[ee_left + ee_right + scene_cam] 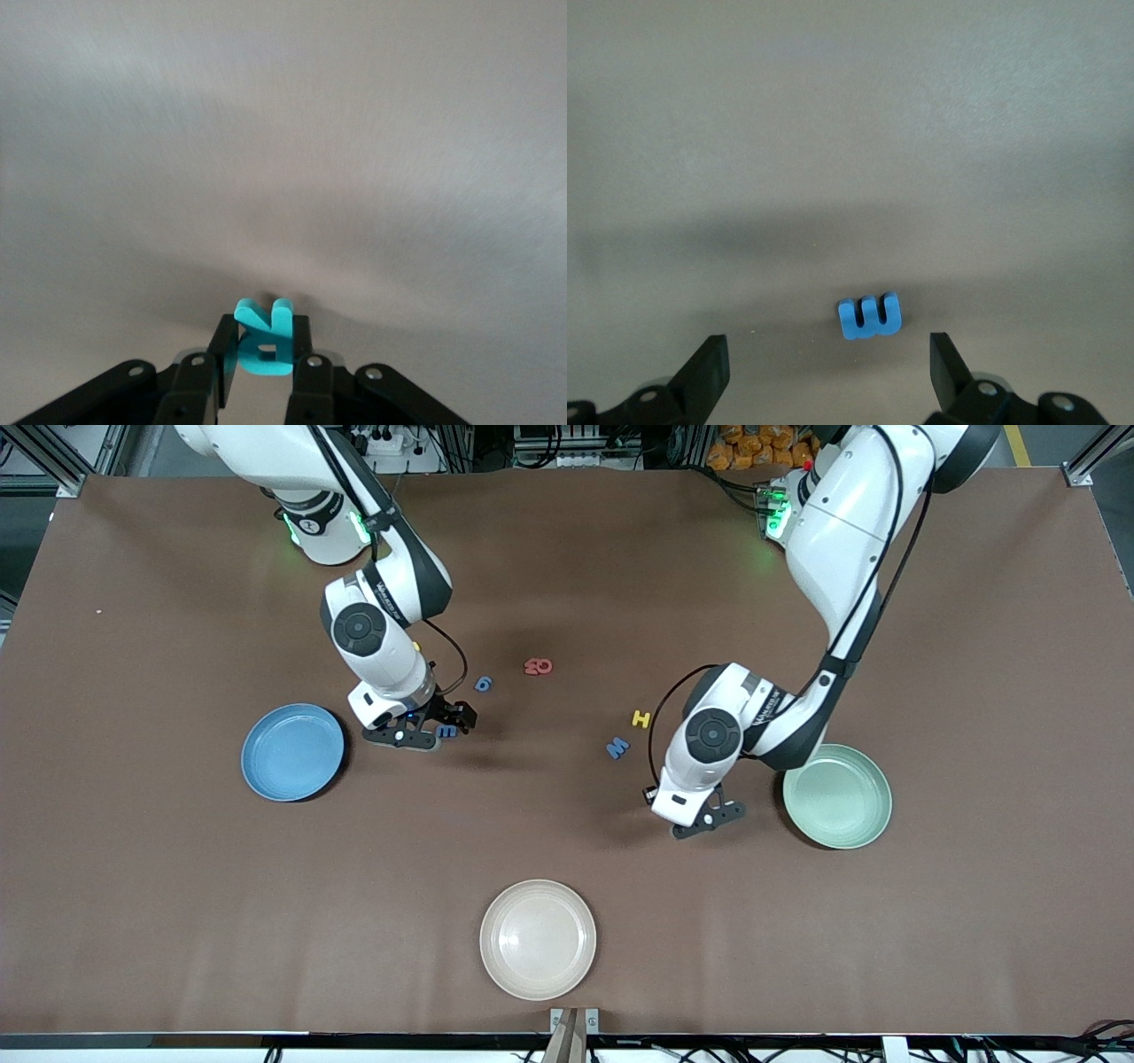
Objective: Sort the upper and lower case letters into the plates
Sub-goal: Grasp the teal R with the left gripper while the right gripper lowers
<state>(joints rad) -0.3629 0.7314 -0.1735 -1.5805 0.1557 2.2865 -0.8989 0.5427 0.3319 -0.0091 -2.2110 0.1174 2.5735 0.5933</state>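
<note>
The blue plate [292,751] lies toward my right arm's end of the table, and nothing is in it. Just beside it my right gripper [431,731] is low over the brown table [567,558], with its fingers [704,376] spread wide. The small blue m [870,316] lies flat on the table between them, and neither finger touches it. A little farther from the front camera lies the blue g [483,684], and next to it, more toward the middle of the table, lie the two red letters [538,666] close together.

The cream-white plate [538,939] lies nearest to the front camera, in the middle, and it is empty.

Toward my left arm's end lie the yellow H [641,718] and the blue M [617,747], near each other, the M nearer to the camera. My left gripper [709,815] is over the table beside the pale green plate [837,795]. Its fingers [301,341] are pressed together on the teal R [263,341], which is pinched between the tips. The green plate is empty too.
</note>
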